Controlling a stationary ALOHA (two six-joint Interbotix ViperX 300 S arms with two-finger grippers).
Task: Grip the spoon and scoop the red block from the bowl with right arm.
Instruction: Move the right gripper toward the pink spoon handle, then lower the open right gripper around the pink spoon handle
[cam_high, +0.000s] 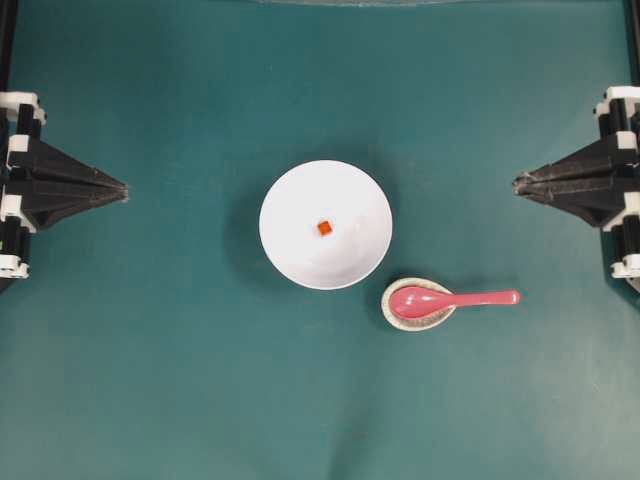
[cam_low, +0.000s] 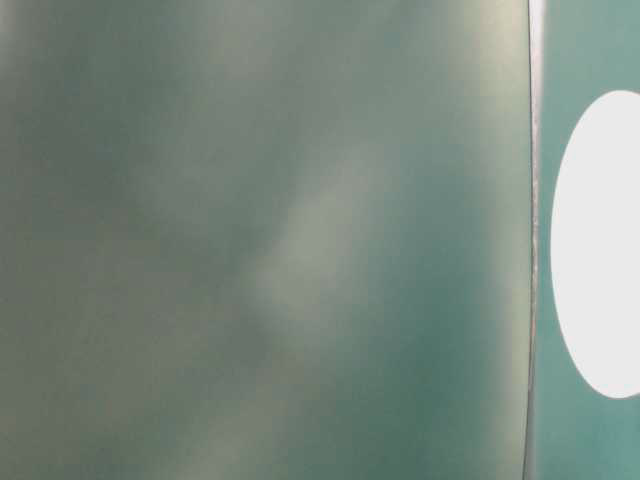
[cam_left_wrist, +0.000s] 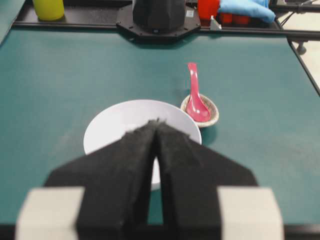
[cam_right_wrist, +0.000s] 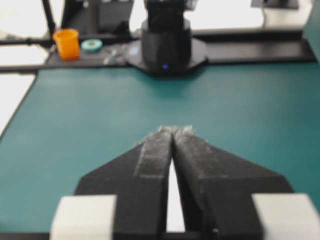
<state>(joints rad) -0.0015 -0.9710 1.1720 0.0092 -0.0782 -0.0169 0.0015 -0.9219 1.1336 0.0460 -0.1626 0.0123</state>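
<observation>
The white bowl (cam_high: 300, 200) stands at the table's middle with the tiny orange-red block (cam_high: 324, 228) inside it. The pink-red spoon (cam_high: 460, 298) lies just right of the bowl, with its scoop in a small speckled dish (cam_high: 420, 325) and its handle pointing right. My right gripper (cam_high: 518, 183) is shut and empty at the right, apart from the spoon. My left gripper (cam_high: 122, 187) is shut and empty at the left. In the left wrist view the bowl (cam_left_wrist: 110, 125) and spoon (cam_left_wrist: 194, 90) lie beyond the shut gripper (cam_left_wrist: 157, 122). The right wrist view shows its shut gripper (cam_right_wrist: 175, 130).
The arm bases stand at the table's two ends (cam_left_wrist: 159, 15) (cam_right_wrist: 167, 35). A yellow cup (cam_left_wrist: 48, 7), red items (cam_left_wrist: 207, 7) and a blue cloth (cam_left_wrist: 245, 9) sit behind one, and an orange cup (cam_right_wrist: 67, 42) behind the other. The table-level view is blurred.
</observation>
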